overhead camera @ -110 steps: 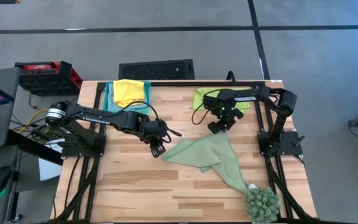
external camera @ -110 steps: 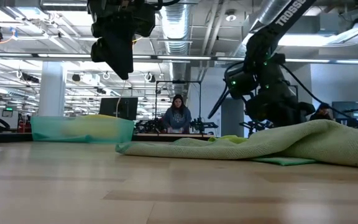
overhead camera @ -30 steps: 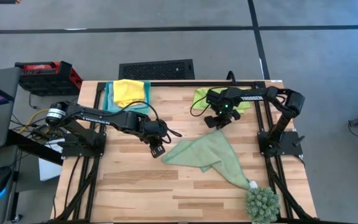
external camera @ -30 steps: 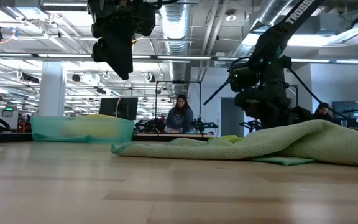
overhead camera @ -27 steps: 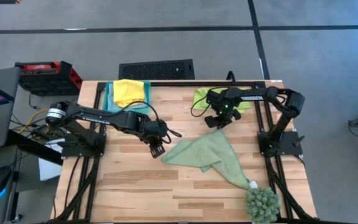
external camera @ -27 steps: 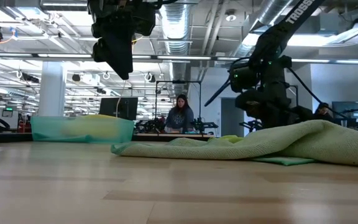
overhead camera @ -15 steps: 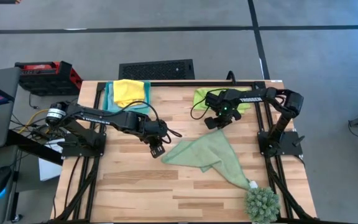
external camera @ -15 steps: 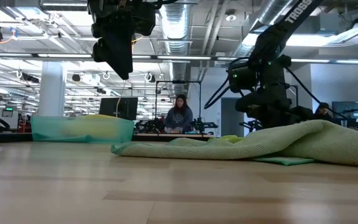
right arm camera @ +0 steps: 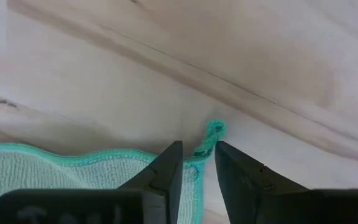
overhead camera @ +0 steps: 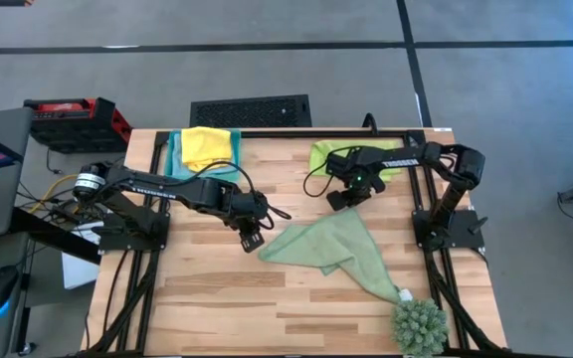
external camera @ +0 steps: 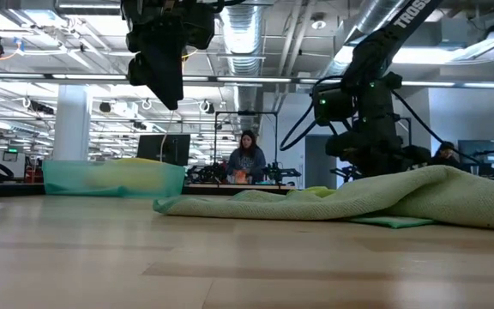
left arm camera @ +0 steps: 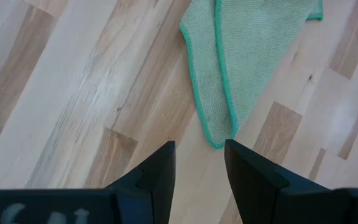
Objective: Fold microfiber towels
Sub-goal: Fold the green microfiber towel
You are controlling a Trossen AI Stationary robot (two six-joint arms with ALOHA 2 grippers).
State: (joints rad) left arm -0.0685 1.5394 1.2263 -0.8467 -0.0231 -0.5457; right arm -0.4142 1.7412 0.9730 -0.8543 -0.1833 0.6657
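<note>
You're on a butcher-block wood table (overhead camera: 217,288); sage green towel (overhead camera: 331,249) lies crumpled mid-table, corner reaching the spiky plant (overhead camera: 419,325). Left gripper (left arm camera: 197,168) hovers just off its corner, fingers parted, empty. Right gripper (right arm camera: 197,165) sits over another towel corner, fingers slightly apart, gripping nothing. Farther: yellow towel (overhead camera: 207,145) in teal tray (overhead camera: 172,157), lime green towel (overhead camera: 328,154). Arm reads "TROSSEN". Beyond: person (external camera: 247,159), open lab.

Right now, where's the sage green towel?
In the high view the sage green towel lies crumpled on the table's right half, between the left hand and the spiky plant at the near right corner, its tail reaching the plant.
</note>
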